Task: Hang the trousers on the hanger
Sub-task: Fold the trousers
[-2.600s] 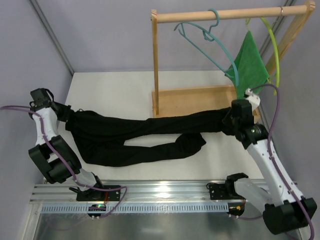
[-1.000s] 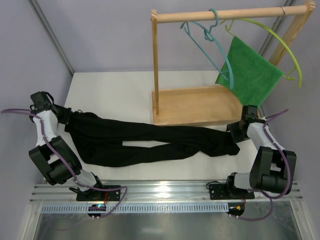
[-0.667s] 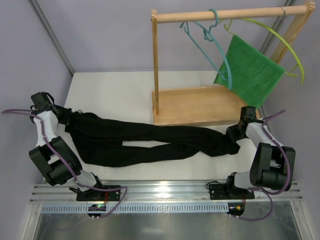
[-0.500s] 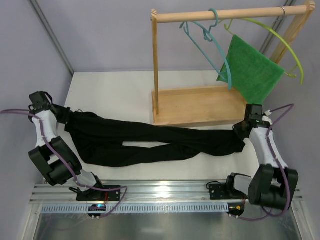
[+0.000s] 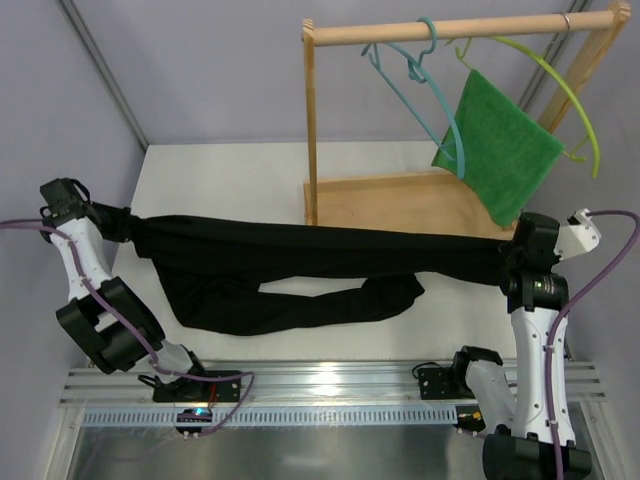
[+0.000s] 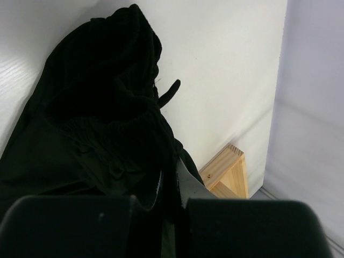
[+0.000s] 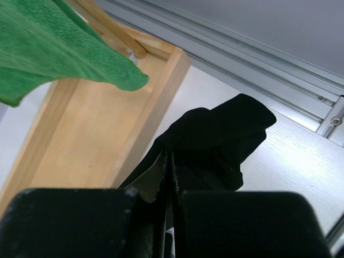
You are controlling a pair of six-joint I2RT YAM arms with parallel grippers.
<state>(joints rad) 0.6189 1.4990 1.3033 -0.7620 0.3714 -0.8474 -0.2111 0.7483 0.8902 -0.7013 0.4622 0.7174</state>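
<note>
left pincer (image 5: 112, 222): clamped shut on the waist end of the trousers (image 5: 300, 248), at the far left edge of the surface (image 5: 230, 180); in the left wrist view, bunched black waistband with a short tab sticking out just beyond the fingertips.
right pincer (image 5: 519, 255): closed on the cuff end of one leg, just in front of the right corner of the wooden base (image 5: 390, 205); in the right wrist view, black fabric pinched between the fingers (image 7: 160, 167), with a loose fold poking out past them.
trousers: pulled into one long band from left pincer to right pincer, running in front of the wooden base; gripped leg taut and straight; cannot tell whether touching the base edge or just clear of it.
second leg (image 5: 320, 305): slack, lying on the surface nearer the arm bases than the taut leg, its end curled up near the middle.
hanger (image 5: 428, 105): teal, hooked over the wooden rail (image 5: 450, 27), hanging tilted above the base, well apart from the trousers.
green cloth (image 5: 497, 145): draped on the yellow-green hanger (image 5: 565, 85), on the same rail to the right of the teal one; teal lower arm overlapping the cloth's left edge in the top view.
</note>
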